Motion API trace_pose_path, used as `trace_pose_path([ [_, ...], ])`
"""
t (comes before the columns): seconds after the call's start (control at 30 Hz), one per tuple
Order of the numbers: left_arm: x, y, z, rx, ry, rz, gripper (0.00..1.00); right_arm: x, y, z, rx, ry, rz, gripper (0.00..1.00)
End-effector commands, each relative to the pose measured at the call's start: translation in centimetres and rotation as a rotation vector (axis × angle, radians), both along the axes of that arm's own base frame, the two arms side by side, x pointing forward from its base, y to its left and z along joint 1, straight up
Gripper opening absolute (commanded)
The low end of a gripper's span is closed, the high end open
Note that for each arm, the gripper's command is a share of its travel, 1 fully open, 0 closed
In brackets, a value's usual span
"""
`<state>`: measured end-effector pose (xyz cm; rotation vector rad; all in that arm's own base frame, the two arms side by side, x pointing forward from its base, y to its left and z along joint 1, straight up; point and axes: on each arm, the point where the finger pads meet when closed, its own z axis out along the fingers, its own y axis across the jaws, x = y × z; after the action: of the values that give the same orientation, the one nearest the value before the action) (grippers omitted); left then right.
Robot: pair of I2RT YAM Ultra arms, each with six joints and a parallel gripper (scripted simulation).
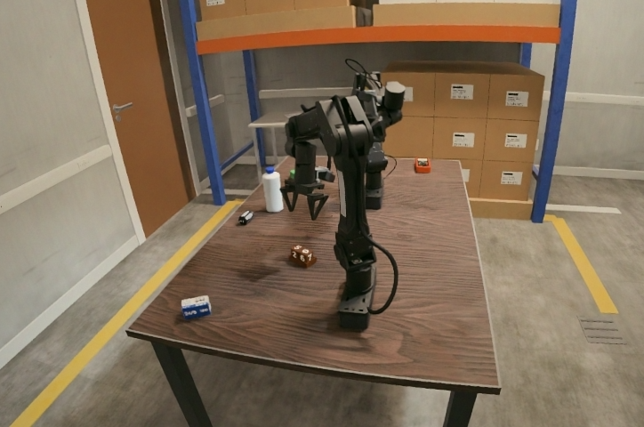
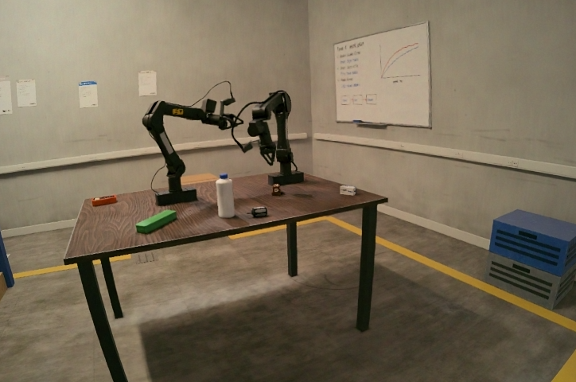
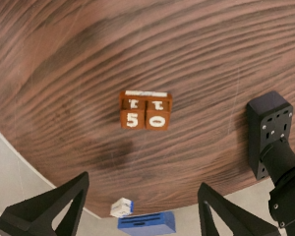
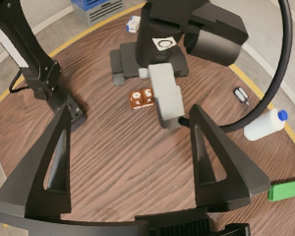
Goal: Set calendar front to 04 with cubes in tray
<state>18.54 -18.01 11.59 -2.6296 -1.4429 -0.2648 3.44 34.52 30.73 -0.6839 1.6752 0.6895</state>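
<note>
The brown calendar stands on the table with both cubes side by side in its tray. In the left wrist view, the tops show 5 and 0. The faces toward the white month strip look like 1 and 1, small and upside down there. The back shows 2 and 6 in the top view. My left gripper is open and empty, pointing down high above the table near the calendar. My right gripper is open and empty, high up and away from the calendar.
The left arm's wrist hangs between the right wrist camera and the calendar. A white bottle and small black object stand near the edge. A green block, orange tray and blue-white box lie farther off.
</note>
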Motion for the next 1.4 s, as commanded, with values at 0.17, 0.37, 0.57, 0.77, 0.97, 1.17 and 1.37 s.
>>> trace_pose_path([
  [0.17,0.1,-1.1,0.4,-0.010,0.009,-0.048,1.00,0.3,0.2,1.4,0.078,0.019,-0.079,1.00],
  [0.37,0.1,-1.1,0.4,-0.010,0.009,-0.048,1.00,0.3,0.2,1.4,0.078,0.019,-0.079,1.00],
  [0.57,0.5,-1.6,-0.1,-0.072,-0.022,0.109,0.55,0.3,0.2,1.4,0.078,0.019,-0.079,1.00],
  [0.77,0.5,-1.1,-1.8,-0.133,-0.050,0.419,0.55,0.3,0.2,1.4,0.078,0.019,-0.079,1.00],
  [0.97,0.6,-0.8,-2.9,-0.171,-0.065,0.629,0.55,0.3,0.2,1.4,0.078,0.019,-0.079,1.00],
  [1.17,0.6,-0.3,-4.4,-0.205,-0.076,0.882,0.55,0.3,0.2,1.4,0.078,0.019,-0.079,1.00],
  [1.37,0.6,0.2,-5.8,-0.235,-0.083,1.127,0.55,0.3,0.2,1.4,0.078,0.019,-0.079,1.00],
])
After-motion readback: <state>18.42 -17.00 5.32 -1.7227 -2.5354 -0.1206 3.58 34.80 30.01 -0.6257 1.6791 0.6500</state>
